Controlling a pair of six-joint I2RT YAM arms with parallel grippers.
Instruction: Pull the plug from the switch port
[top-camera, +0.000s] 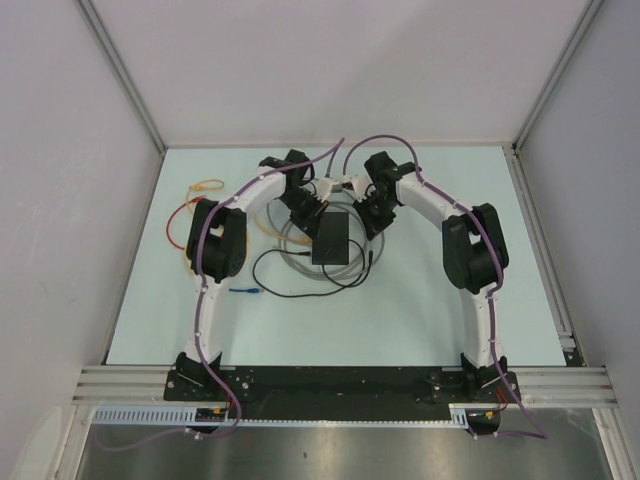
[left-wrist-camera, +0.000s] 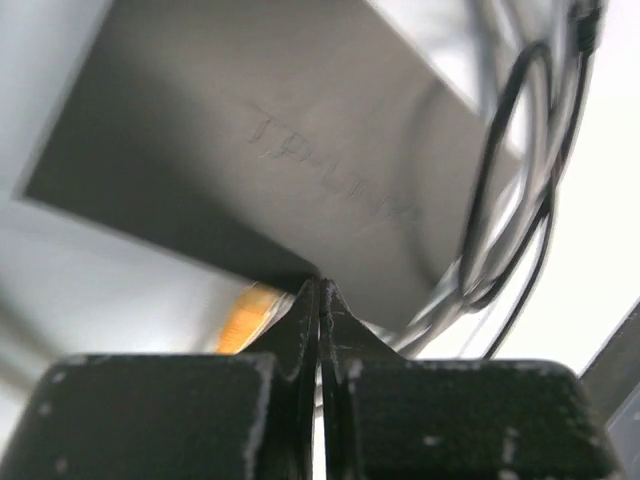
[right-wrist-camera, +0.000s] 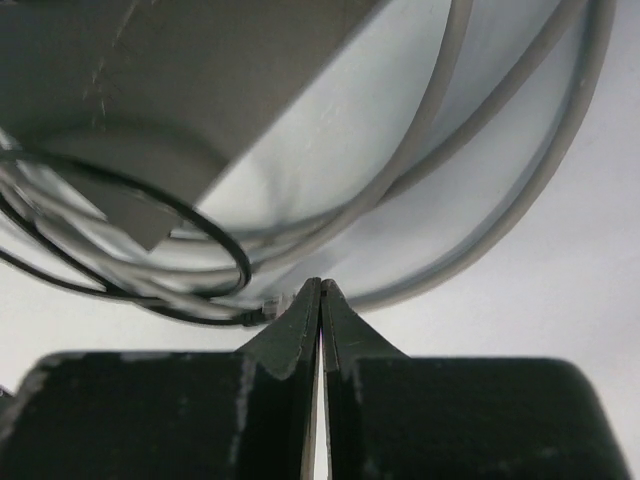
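The switch (top-camera: 331, 238) is a flat black box lying mid-table on coils of grey cable (top-camera: 295, 262). My left gripper (top-camera: 305, 212) hovers at its far left corner and my right gripper (top-camera: 376, 216) at its far right side. Both are shut and empty. In the left wrist view the switch (left-wrist-camera: 300, 160) fills the frame just beyond my shut left gripper (left-wrist-camera: 320, 285). In the right wrist view a corner of the switch (right-wrist-camera: 170, 80) shows at the upper left, above my shut right gripper (right-wrist-camera: 320, 285). The socket row does not show, but the yellow cable's plug does, at the switch's left edge beside my left fingertips.
A thin black cable (top-camera: 270, 285) loops in front of the switch; its clear-tipped end (right-wrist-camera: 262, 312) lies just left of my right fingertips. Grey cable loops (right-wrist-camera: 470, 230) curve past them. Yellow and red cables (top-camera: 195, 205) lie at the left, and a blue plug (top-camera: 245, 291) lies near the left arm.
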